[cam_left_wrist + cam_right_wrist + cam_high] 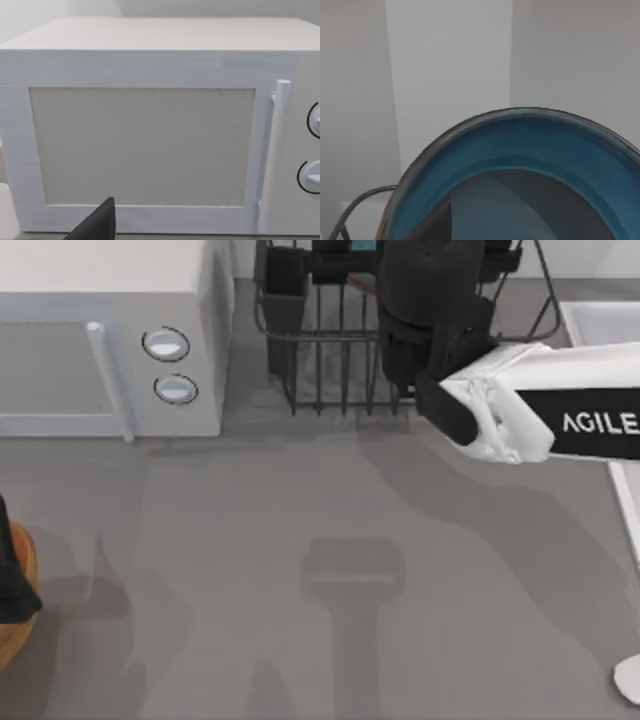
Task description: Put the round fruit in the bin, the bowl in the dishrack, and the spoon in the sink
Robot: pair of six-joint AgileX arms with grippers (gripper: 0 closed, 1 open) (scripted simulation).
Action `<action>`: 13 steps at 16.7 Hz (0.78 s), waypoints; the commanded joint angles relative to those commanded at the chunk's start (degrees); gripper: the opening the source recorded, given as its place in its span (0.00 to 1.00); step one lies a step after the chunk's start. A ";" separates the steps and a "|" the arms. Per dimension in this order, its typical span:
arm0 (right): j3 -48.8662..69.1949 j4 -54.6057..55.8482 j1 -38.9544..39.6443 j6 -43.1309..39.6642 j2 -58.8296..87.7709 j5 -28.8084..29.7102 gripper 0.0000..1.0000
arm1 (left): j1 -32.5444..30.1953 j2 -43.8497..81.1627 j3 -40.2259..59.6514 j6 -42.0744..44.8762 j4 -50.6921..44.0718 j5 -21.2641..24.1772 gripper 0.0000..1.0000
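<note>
Right gripper [425,345] over dishrack [330,370].
Blue bowl [520,150] right at finger [432,225]; grip can't tell.

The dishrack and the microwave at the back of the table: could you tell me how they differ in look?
The dishrack is black and open, made of thin upright wire bars; the microwave is white and a closed box. The microwave carries two round knobs and a vertical door handle; the dishrack has a black utensil cup at one corner. The right arm reaches over the dishrack; nothing reaches over the microwave. Both stand along the table's back edge.
</note>
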 joint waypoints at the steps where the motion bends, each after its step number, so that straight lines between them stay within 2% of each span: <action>1: 0.00 0.00 0.00 0.00 0.00 0.00 1.00 | 0.00 0.00 0.00 0.00 0.00 0.00 1.00; 7: -0.55 -0.12 -0.11 0.05 -0.61 -0.50 1.00 | 0.00 0.00 0.00 0.00 0.00 0.00 1.00; 10: -5.66 -1.19 -2.20 0.43 -6.01 -4.57 1.00 | 0.00 0.00 0.00 0.00 0.00 0.00 1.00; 13: -15.42 -3.89 -6.07 0.76 -16.82 -11.11 1.00 | 0.00 0.00 0.00 0.00 0.00 0.00 1.00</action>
